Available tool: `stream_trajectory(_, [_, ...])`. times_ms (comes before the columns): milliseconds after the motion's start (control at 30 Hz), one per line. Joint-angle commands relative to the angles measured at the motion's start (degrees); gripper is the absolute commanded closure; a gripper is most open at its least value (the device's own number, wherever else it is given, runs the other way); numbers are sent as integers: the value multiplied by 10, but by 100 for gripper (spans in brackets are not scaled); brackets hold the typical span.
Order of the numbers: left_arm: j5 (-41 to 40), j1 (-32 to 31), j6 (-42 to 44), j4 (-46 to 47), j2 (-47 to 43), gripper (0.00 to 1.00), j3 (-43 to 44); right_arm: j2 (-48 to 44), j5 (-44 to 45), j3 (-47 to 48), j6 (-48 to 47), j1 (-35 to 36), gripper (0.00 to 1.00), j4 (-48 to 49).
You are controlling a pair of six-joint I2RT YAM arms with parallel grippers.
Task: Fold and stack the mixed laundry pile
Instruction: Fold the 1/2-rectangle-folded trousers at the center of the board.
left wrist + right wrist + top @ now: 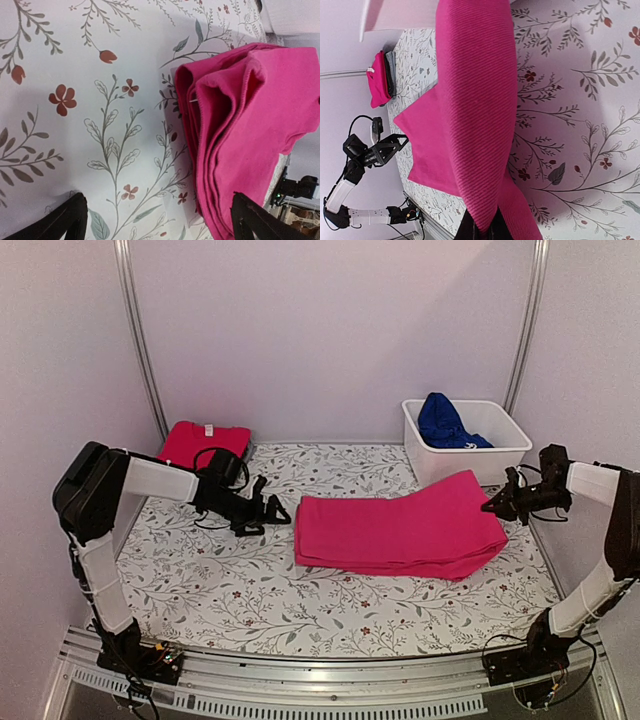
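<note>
A folded magenta-pink garment (pixel 400 525) lies mid-table on the floral cloth. My right gripper (pixel 497 505) is shut on its right edge, which is lifted slightly; in the right wrist view the fabric (pixel 470 100) runs straight out of the shut gripper (pixel 482 232). My left gripper (pixel 270 512) is open just left of the garment's left edge. In the left wrist view the layered fold (pixel 250 125) lies next to the right fingertip (pixel 255 222), and the left gripper (pixel 160 225) holds nothing. A folded red tee (pixel 205 440) sits at the back left. A royal blue garment (pixel 445 420) lies in the tub.
The white tub (pixel 510 455) stands at the back right, close behind my right gripper. The floral cloth (pixel 250 590) covers the table. Walls close in on both sides and the metal rail (pixel 320 680) runs along the near edge.
</note>
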Motion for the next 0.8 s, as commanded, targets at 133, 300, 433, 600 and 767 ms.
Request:
stream_trajectory(133, [80, -30, -54, 88, 55, 7, 29, -34, -63, 52, 56, 81, 100, 7])
stream_trajectory(300, [127, -50, -96, 151, 94, 26, 30, -35, -62, 79, 126, 156, 100, 54])
stream_trajectory(433, [150, -55, -129, 202, 112, 57, 11, -18, -62, 112, 176, 218, 100, 98])
stream_trajectory(600, [148, -57, -136, 208, 118, 71, 10, 43, -53, 175, 227, 316, 100, 152])
stream_trajectory(767, [149, -57, -137, 209, 119, 76, 7, 142, -50, 264, 262, 400, 100, 180])
